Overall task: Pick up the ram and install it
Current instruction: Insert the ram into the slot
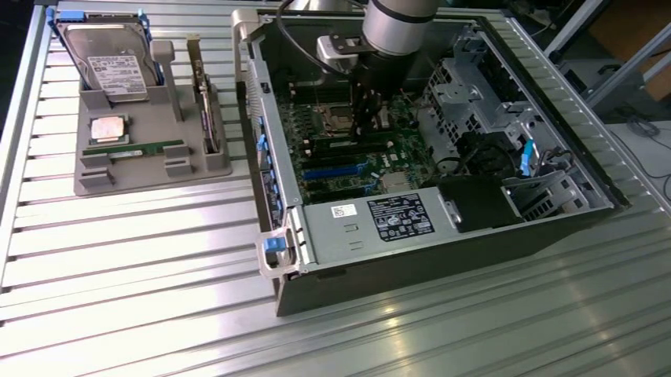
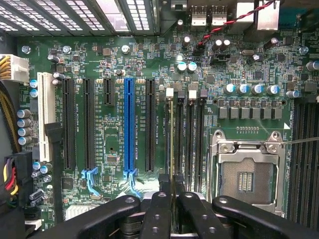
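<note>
Count, tray [image 1: 105, 182], at the exterior view's left: 1 hard drive [image 1: 105, 59], 1 square silver processor [image 1: 108, 128], 1 expansion card [image 1: 210, 118] standing on edge, and 1 spare stick [image 1: 134, 148] of memory standing on its long edge in its cradle. Memory sticks in all: 2, that one plus the ram [image 2: 172, 134] I am holding.

Count, motherboard [image 2: 114, 159] inside the open case [image 1: 419, 271]: 1 blue expansion slot [image 2: 129, 124], 1 white slot [image 2: 47, 114] and 1 processor socket [image 2: 244, 174] with its metal frame. Between the expansion slots and the socket is a bank of memory slots [image 2: 193, 134], four as far as I can count.

Pincer [image 2: 172, 181]: closed on the ram, with one of my fingers [image 2: 158, 209] on each face. In the exterior view my pincer [image 1: 369, 129] reaches straight down into the case over the board.

Ram, appearance: seen edge-on from the wrist, it is a thin, straight, yellowish line. It runs parallel to the memory slots, over the slot farthest from the socket. Its faces are turned away, so chips and sticker are unreadable. Whether its lower edge touches the slot, I cannot tell.

Spare stick, for comparison: long, narrow, green, with a pale sticker.
</note>
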You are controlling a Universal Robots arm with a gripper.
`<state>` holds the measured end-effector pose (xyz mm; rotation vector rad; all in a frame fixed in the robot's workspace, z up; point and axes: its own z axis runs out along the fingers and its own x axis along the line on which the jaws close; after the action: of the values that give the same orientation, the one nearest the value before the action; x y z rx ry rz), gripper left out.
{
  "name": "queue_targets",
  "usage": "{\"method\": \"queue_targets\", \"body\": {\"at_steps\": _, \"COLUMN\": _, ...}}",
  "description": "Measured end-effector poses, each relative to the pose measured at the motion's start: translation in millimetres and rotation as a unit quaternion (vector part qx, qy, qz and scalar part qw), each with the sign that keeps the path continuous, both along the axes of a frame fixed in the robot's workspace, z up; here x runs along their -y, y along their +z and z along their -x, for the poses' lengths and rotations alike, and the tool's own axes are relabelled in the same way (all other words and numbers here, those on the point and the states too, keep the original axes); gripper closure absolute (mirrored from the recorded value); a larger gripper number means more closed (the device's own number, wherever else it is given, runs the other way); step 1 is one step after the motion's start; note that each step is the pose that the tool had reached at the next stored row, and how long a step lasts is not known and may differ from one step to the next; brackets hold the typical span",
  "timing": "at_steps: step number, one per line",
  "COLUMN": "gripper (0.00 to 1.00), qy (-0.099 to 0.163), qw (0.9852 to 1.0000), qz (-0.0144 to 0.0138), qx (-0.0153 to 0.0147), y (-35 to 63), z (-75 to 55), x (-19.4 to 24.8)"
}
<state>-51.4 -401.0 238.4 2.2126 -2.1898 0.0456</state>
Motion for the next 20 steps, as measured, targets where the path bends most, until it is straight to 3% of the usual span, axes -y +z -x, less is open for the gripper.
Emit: {"method": "queue_targets", "body": {"at_steps": 20, "gripper": 0.87, "qy": -0.005, "qw": 1.0, "qz": -0.0002, "qx": 0.0001, "y": -2.6, "z": 2.0, "x": 0.0}}
